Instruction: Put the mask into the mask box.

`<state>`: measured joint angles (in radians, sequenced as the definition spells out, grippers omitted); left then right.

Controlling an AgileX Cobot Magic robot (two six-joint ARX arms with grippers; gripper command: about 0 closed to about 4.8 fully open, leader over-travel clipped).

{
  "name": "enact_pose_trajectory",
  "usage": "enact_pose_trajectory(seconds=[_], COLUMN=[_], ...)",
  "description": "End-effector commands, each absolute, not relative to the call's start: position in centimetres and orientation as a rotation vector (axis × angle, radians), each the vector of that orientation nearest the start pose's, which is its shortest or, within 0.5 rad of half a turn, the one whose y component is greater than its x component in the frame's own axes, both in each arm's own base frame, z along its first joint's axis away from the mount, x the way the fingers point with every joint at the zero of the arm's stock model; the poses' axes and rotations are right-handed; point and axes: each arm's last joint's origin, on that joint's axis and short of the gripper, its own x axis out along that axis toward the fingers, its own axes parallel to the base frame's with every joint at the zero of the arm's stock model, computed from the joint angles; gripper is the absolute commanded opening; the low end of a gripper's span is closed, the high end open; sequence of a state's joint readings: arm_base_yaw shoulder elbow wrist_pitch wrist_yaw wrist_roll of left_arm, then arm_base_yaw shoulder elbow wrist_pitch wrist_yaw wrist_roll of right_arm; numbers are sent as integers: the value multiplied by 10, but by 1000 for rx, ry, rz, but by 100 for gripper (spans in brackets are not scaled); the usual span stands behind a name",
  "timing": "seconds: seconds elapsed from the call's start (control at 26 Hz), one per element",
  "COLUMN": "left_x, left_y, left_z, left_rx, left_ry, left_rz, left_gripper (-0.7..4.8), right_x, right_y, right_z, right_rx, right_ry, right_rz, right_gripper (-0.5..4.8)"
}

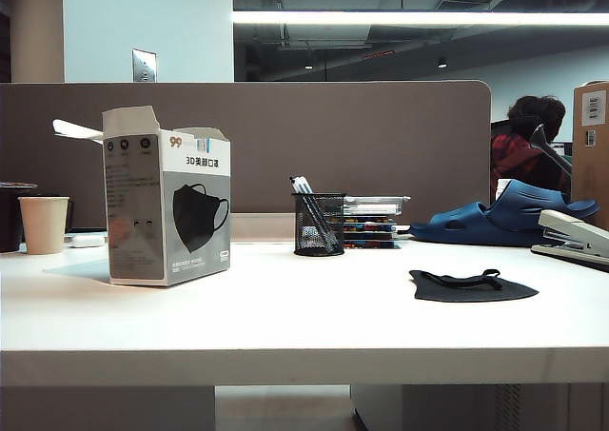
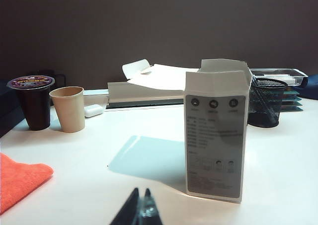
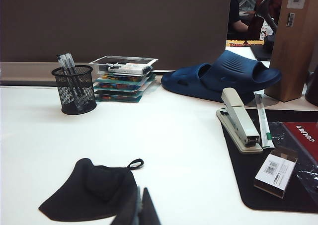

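Observation:
The black mask lies flat on the white table at the right, ear loop on top; it also shows in the right wrist view. The mask box stands upright at the left, white and grey, top flaps open, a mask picture on its front. Its narrow grey side faces the left wrist camera. My left gripper is shut and empty, short of the box. My right gripper is shut and empty, just short of the mask's near edge. Neither arm shows in the exterior view.
A mesh pen cup, stacked trays, blue slipper and stapler sit along the back and right. A paper cup and dark cup stand left. Orange cloth lies near left; a black mat near right.

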<state>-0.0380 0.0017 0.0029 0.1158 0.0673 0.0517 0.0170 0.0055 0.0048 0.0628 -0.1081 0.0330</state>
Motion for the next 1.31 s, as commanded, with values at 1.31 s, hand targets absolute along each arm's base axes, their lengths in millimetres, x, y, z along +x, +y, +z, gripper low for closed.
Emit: enact_pose_trajectory(seconds=[1.31], left_x=[93], left_y=[-14], left_z=[304], left_rx=[67], left_ry=[-76], left_rz=[-421], left_gripper=[-4], right_x=[85], right_y=[8], right_z=[351], right_rx=[109], right_ry=[357], right_rz=[210], right_gripper=[-8])
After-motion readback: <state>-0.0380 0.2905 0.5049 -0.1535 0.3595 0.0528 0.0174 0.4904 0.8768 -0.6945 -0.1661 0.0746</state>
